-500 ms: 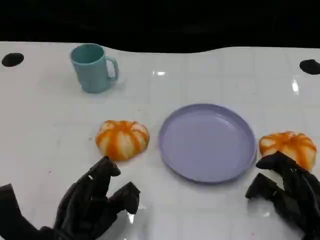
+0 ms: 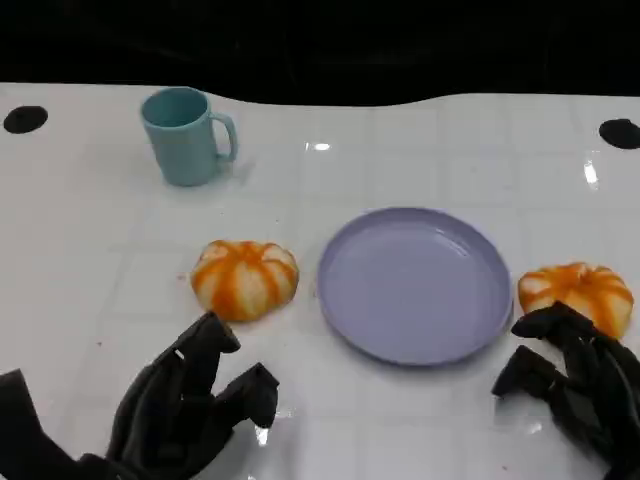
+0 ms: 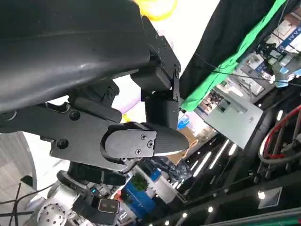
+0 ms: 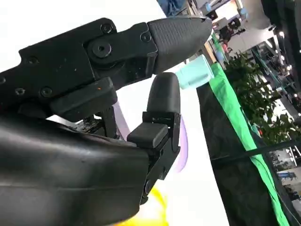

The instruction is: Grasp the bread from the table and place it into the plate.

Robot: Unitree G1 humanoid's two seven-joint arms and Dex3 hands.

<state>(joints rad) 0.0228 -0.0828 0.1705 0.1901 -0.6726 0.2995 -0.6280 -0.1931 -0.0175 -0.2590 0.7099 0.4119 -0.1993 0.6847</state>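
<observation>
Two orange-and-white striped bread rolls lie on the white table. One bread roll point(image 2: 245, 278) sits left of the purple plate point(image 2: 415, 285); the other bread roll point(image 2: 577, 293) sits just right of the plate's rim. My left hand point(image 2: 190, 405) hovers near the front edge, below the left roll, fingers apart and holding nothing. My right hand point(image 2: 575, 385) is at the lower right, its fingertips just short of the right roll, also holding nothing. The right wrist view shows black fingers point(image 4: 162, 33) spread, with a strip of the plate point(image 4: 182, 141) beyond them.
A teal mug point(image 2: 185, 135) stands at the back left, handle to the right; it also appears in the right wrist view as the mug point(image 4: 195, 73). Two black holes point(image 2: 25, 119) mark the table's far corners. The table's far edge meets a dark backdrop.
</observation>
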